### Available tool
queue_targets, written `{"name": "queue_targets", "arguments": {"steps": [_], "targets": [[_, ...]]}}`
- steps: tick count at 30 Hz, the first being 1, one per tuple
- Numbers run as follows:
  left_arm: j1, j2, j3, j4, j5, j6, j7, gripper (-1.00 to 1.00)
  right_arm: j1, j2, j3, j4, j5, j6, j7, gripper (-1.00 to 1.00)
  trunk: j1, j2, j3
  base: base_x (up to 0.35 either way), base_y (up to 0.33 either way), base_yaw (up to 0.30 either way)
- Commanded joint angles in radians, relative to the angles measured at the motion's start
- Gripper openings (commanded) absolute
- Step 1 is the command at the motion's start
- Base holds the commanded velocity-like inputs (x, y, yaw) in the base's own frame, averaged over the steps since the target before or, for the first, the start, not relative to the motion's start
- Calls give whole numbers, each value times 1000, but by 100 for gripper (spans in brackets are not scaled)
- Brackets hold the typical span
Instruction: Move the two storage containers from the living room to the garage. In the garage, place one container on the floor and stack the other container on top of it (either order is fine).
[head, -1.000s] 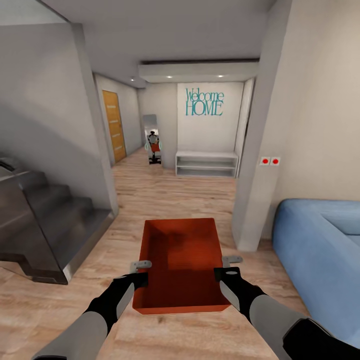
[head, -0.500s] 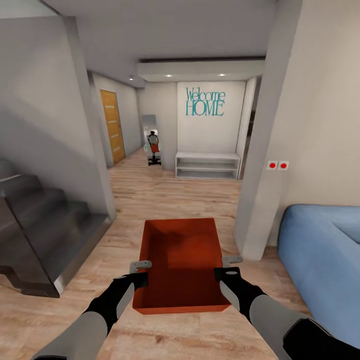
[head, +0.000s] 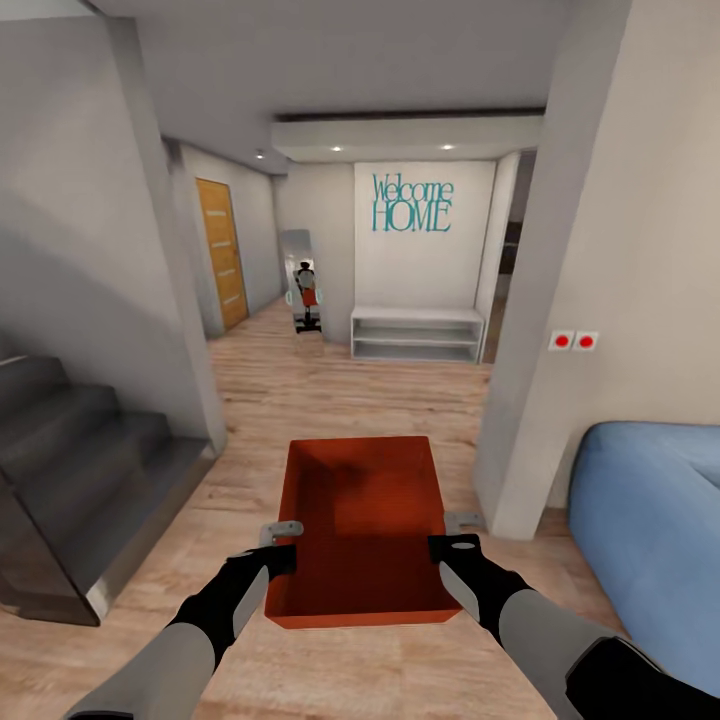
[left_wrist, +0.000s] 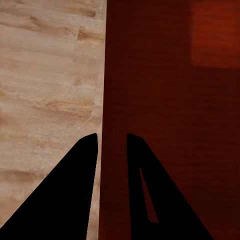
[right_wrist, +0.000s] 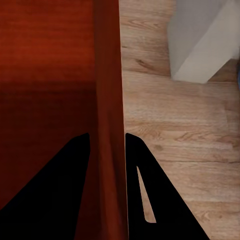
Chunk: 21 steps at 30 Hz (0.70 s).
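Between both pincers: container (head: 365, 520).

My head view is evenly lit and soft, slightly blurry like a low-resolution render. Two small ceiling spots (head: 338, 149) glow above the far hallway. The wall (head: 90, 270) over the stairs carries a broad diagonal shadow. The storage container (head: 365, 520) has a dark patch inside near its far wall. Vertical lines lean outward toward the edges. In both wrist views my fingers (left_wrist: 60, 200) read as pure black silhouettes.
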Motion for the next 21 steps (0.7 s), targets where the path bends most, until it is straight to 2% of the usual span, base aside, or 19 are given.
{"name": "queue_targets", "arguments": {"steps": [1, 12, 21], "targets": [[0, 2, -8, -2, -22, 8, 13, -100, -2, -4, 5, -1, 10, 8, -13, -100, 1, -2, -2, 321, 0, 0], [0, 2, -8, -2, -22, 7, 13, -100, -2, -4, 5, -1, 10, 8, -13, -100, 1, -2, -2, 322, 0, 2], [0, 2, -8, -2, -22, 7, 13, -100, -2, -5, 5, -1, 10, 7, -13, -100, 1, -2, -2, 322, 0, 171]]}}
